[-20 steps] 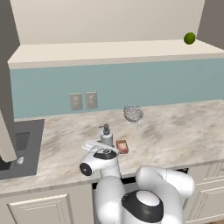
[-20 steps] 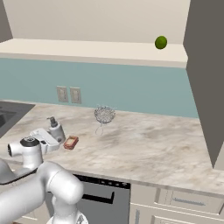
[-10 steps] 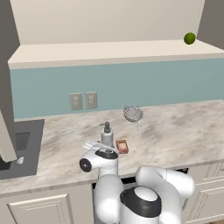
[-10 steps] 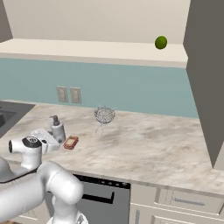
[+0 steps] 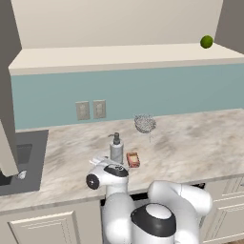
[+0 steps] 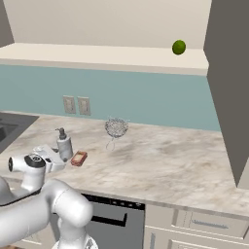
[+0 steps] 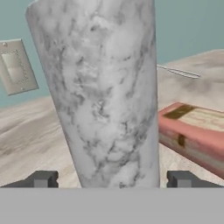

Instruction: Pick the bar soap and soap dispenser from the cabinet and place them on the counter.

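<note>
The gripper (image 7: 112, 180) stands released, its two dark tips wide apart on either side of the dispenser (image 7: 103, 94) and clear of its grey marbled body. The dispenser stands upright on the counter (image 5: 190, 138), its dark pump head on top, just beyond the robot's hand in both base views. Just to its right, close but apart, lies the soap (image 7: 197, 133), a reddish-brown block with a lighter orange top, flat on the stone.

One dispenser (image 5: 116, 148), one soap (image 5: 133, 159). Farther back and to the right on the counter sits one wire-mesh strainer (image 5: 145, 124). One green lime (image 5: 206, 42) rests at the right end of the cream shelf (image 5: 119, 56) above. Two pale wall plates (image 5: 90, 110) sit side by side on the blue-green backsplash, left of the strainer.

The counter is beige-and-tan marbled stone, wide, with a dark sink (image 5: 21, 159) set in at its left end. Beige drawer fronts (image 6: 204, 226) run below it. The wall above the shelf is plain cream.
</note>
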